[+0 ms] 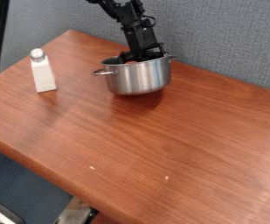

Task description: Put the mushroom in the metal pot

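camera view: jaws [135, 58] down inside metal pot [138, 76]; mushroom hidden, jaw opening unclear.

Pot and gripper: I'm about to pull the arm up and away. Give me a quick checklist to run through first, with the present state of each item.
1. Mushroom inside the pot: cannot tell, none shows over the rim now.
2. Gripper let go: cannot tell, its tip is down in the pot mouth.
3. Pot upright on the table: no, it is lifted and slightly tilted.
4. Pot clear of the table's back edge: ok, but close.
5. White bottle standing, apart from the pot: ok.
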`<state>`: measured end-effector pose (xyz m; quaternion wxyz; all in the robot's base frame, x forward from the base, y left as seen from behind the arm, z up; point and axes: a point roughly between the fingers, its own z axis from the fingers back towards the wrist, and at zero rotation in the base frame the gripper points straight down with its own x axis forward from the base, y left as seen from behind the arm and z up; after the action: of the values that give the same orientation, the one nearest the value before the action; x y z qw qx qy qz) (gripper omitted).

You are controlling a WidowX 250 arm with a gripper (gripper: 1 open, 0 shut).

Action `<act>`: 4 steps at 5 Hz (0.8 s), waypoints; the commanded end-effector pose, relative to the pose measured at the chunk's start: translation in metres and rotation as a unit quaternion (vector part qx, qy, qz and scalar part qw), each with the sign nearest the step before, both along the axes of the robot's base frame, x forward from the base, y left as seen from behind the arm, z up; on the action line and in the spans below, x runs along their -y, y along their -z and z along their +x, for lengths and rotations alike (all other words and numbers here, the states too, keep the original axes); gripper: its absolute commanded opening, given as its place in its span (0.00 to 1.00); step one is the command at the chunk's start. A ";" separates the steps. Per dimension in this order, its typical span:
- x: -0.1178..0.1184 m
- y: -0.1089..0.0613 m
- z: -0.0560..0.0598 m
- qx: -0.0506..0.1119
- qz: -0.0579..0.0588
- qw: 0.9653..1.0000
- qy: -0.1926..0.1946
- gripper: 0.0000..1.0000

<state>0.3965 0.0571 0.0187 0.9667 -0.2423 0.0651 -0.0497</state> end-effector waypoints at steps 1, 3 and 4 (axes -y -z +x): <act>-0.011 0.040 -0.020 -0.048 -0.024 0.999 0.007 0.00; -0.029 0.047 -0.031 -0.064 -0.029 0.997 0.032 0.00; -0.047 0.052 -0.035 -0.069 -0.023 0.996 0.043 1.00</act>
<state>0.3858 0.0732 0.0178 0.9568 -0.2537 0.0944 -0.1062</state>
